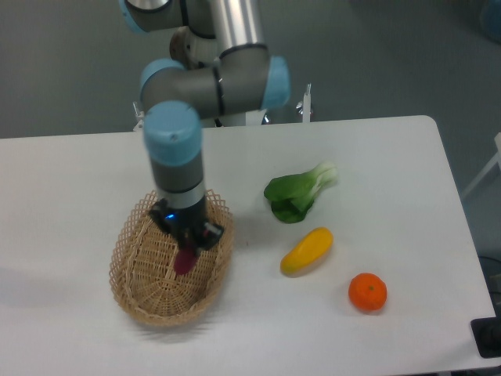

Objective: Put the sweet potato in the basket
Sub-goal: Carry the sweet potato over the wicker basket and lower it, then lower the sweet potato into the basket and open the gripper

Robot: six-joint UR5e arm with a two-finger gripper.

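The oval tan wicker basket (139,291) with a lacy rim sits at the front left of the white table. My gripper (188,249) hangs over the middle of the basket, pointing down. A small dark magenta sweet potato (185,261) shows between and just below the fingers, inside the basket's rim. The gripper is shut on it. Whether the sweet potato touches the basket floor cannot be told.
A green bok choy (297,196) lies right of the basket. A yellow elongated fruit (307,250) lies in front of it. A round orange (367,292) sits at the front right. The table's right edge is near the orange.
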